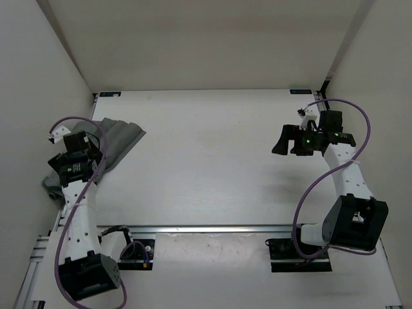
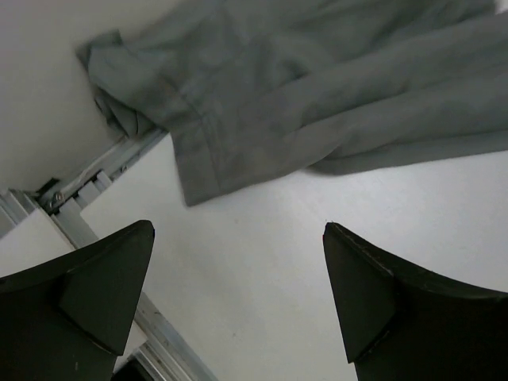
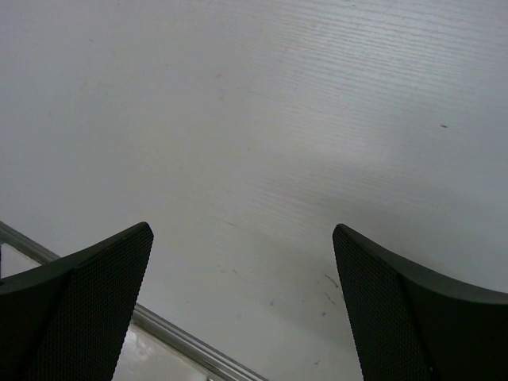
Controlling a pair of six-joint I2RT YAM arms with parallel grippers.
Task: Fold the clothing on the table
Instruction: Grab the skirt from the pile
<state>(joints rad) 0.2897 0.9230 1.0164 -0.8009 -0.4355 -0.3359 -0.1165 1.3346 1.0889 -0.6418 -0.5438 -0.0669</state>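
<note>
Folding looks unstarted: the grey pleated garment (image 1: 119, 138) lies bunched at the left side of the worktop (image 1: 206, 161), both jaws wide and empty.

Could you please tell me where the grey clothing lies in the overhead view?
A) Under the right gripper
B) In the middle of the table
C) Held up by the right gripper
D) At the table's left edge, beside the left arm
D: the clothing lies bunched at the left edge of the table, just ahead of the open left gripper.
</note>
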